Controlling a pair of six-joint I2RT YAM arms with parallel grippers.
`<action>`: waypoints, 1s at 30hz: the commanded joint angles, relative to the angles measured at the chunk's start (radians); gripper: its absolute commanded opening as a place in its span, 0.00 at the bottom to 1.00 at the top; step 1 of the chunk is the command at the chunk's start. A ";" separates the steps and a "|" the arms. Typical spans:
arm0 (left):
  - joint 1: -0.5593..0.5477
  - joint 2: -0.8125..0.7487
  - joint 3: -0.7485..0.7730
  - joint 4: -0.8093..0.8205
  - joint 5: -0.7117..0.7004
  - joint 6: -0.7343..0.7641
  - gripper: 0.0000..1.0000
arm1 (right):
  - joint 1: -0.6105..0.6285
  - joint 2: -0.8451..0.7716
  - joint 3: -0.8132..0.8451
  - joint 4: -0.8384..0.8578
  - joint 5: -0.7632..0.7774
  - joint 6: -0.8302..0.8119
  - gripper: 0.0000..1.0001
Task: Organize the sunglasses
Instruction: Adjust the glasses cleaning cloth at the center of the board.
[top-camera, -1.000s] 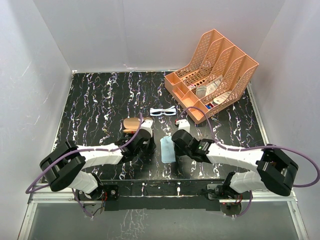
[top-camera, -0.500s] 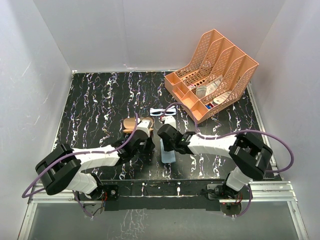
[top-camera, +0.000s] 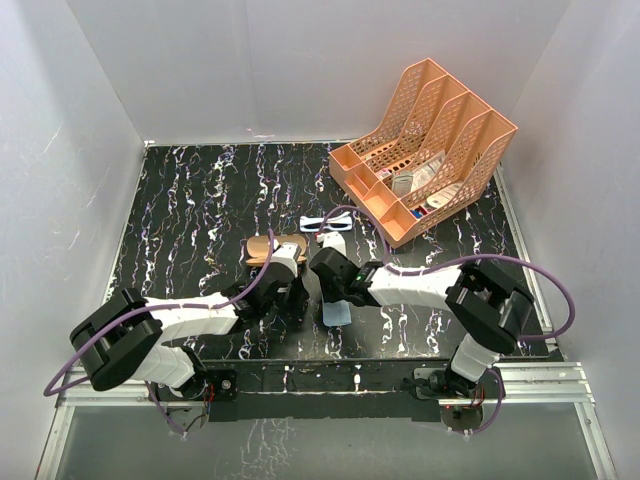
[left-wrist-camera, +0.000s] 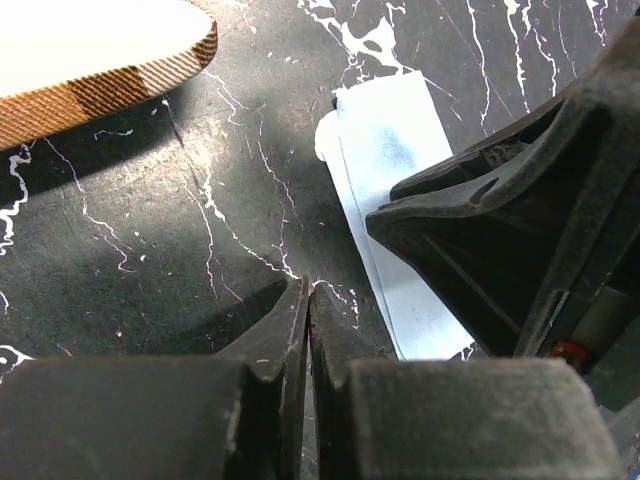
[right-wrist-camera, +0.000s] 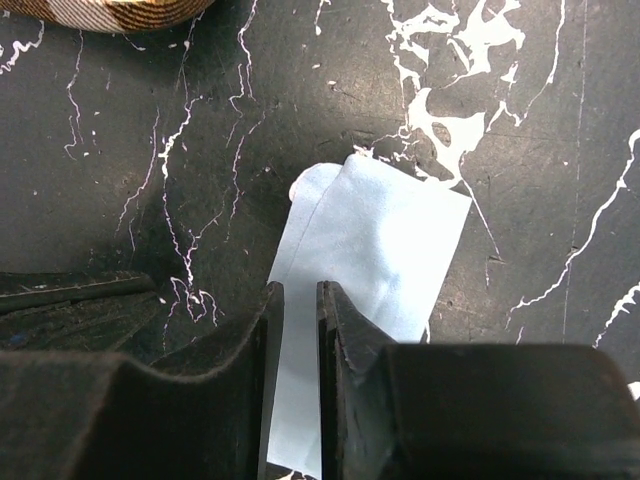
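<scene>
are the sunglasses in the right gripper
No, the sunglasses lie apart from the right gripper, which is over the blue cloth.

A robotics lab booth is indicated by white walls (top-camera: 300, 70) enclosing a marbled table (top-camera: 200, 200), with an orange file rack (top-camera: 445, 105) at 1 o'clock.

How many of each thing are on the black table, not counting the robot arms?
Sunglasses: 1
Plaid case: 1
Blue cloth: 1
Orange rack: 1 (the bits inside it are too small to count)
Total: 4
</scene>
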 joint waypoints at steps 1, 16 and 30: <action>0.003 -0.036 -0.008 0.015 0.002 -0.007 0.00 | 0.004 0.022 0.049 0.035 0.001 -0.010 0.19; 0.005 -0.039 -0.019 0.024 0.003 -0.014 0.00 | 0.017 0.075 0.050 0.007 0.004 -0.020 0.00; 0.004 -0.050 -0.026 0.022 0.002 -0.024 0.00 | 0.029 0.068 0.070 -0.015 0.018 -0.023 0.16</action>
